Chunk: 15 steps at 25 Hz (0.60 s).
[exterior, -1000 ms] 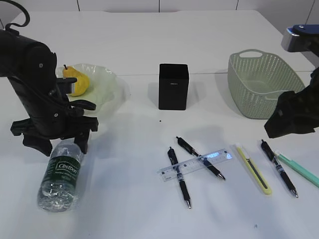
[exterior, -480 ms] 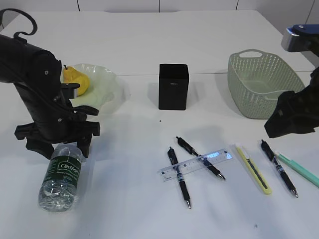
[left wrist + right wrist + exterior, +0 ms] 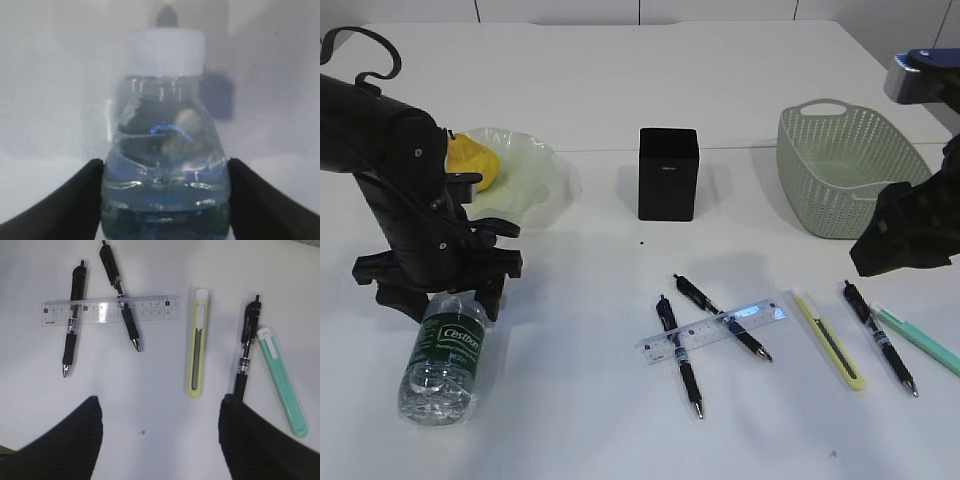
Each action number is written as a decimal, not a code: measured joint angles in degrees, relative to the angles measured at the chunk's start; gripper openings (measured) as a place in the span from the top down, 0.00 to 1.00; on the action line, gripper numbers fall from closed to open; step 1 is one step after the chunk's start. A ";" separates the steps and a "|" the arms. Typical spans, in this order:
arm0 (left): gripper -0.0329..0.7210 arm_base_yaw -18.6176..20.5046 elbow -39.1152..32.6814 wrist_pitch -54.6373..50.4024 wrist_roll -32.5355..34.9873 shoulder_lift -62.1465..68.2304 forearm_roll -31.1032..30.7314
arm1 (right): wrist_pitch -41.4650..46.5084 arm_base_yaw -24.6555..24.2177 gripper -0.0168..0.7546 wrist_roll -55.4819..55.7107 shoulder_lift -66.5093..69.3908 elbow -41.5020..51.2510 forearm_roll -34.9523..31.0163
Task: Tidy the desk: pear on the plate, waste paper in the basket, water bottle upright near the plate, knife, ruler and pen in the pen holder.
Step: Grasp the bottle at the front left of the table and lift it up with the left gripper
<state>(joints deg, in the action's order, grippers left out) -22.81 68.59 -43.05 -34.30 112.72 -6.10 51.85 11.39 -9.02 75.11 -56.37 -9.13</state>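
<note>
1. Pen holder (image 3: 668,173) (landmark for all positions below): matte black box, upright at mid-desk (image 3: 620,80).
2. Plate (image 3: 528,175), left of the pen holder: pale green, ruffled rim; pear (image 3: 478,160) lying on it, partly hidden behind the left arm.
3. Water bottle (image 3: 446,352), front-left of the pen holder: on its side, white cap toward the plate, dark green label facing up.
4. Left gripper (image 3: 432,292), lowered over the bottle's neck end: fingers (image 3: 60,200) spread wide, one on each side of the bottle's shoulder (wrist view: both close against the clear plastic; contact cannot be told). Bottle resting on the desk.
5. Basket (image 3: 845,170), right of the pen holder: sage green, upright; inside seen only in part.
6. Ruler (image 3: 713,329), front of the pen holder, slightly right: clear, lying across two black pens (image 3: 678,352).
7. Knife (image 3: 829,338), front-right of the pen holder, beyond the ruler: pale yellow, flat on the desk, apart from its neighbours.
8. Third black pen (image 3: 880,337) and mint-green pen (image 3: 918,341), farther right of the knife: side by side, close together.
9. Right gripper (image 3: 160,440), front-right of the pen holder, above the knife and pens: fingers (image 3: 65,445) wide apart, nothing between them (bare desk visible in the gap).
</note>
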 joint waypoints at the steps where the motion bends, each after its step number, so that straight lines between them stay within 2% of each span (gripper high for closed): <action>1: 0.27 0.00 0.04 -0.10 0.00 0.00 0.00 | 0.00 0.00 0.28 0.00 0.00 0.00 0.00; 4: 0.37 0.00 0.14 -0.79 0.00 0.00 -0.89 | 0.00 0.00 0.28 0.00 0.00 0.00 0.00; 7: 0.43 0.00 0.14 -1.21 0.00 0.00 -3.06 | 0.00 0.00 0.28 0.00 0.00 0.00 0.00; 15: 0.46 0.00 0.14 -1.94 0.00 0.09 -7.77 | 0.00 0.00 0.28 0.00 0.00 0.00 0.00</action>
<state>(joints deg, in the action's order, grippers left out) -22.81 68.73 -44.99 -34.30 112.81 -13.87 51.85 11.39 -9.02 75.11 -56.37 -9.13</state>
